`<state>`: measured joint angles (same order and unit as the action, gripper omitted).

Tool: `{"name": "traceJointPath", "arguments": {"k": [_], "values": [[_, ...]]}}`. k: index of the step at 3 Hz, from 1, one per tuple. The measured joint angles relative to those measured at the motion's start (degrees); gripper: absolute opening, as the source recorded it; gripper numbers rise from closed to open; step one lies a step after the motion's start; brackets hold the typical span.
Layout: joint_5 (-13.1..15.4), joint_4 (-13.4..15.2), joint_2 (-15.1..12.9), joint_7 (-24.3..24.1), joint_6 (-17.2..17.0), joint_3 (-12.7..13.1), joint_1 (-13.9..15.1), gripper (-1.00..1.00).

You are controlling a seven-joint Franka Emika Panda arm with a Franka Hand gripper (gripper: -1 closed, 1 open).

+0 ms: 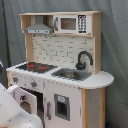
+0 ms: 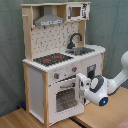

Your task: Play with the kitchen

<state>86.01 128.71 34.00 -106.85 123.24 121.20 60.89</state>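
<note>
Arm is working at the oven door (image 2: 80, 89) of the kitchen (image 2: 55, 65), which is standing on a wooden tabletop (image 2: 15, 119) against a grey backdrop. In the second exterior view the gripper (image 2: 86, 95) is at the handle of the door, which is standing ajar. Whether the fingers are apart or clamped on the handle: cannot tell, the white wrist is covering them.

Judgement: step in hand is swinging the door. To do it well, follow the hinge arc rather than pulling straight, or the light cabinet may slide.

Materials, moving back:
- door: white panel, clear window
- hob (image 1: 36, 66): flat black plate, red rings, round knobs below
- sink (image 1: 71, 74): grey basin; faucet (image 1: 83, 59) black, curved
- back wall: white panel with a printed tile pattern in the second exterior view
- hood (image 1: 39, 27): grey, sloped, beside a microwave (image 1: 73, 23)
</note>
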Motion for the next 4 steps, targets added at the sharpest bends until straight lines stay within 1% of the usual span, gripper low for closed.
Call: {"name": "traceJointPath", "arguments": {"k": [1, 2, 3, 4], "values": [[-5.0, -0.8, 0.0, 1.1, -2.6, 1.1, -1.2, -1.0], [-10.1, -2.3, 0.0, 3.4, -4.3, 2.1, -1.2, -1.0], [-14.6, -3.9, 0.1, 5.3, -6.9, 3.8, -1.2, -1.0], [-18.1, -5.8, 0.1, 6.3, -10.4, 6.4, -1.2, -1.0]]}}
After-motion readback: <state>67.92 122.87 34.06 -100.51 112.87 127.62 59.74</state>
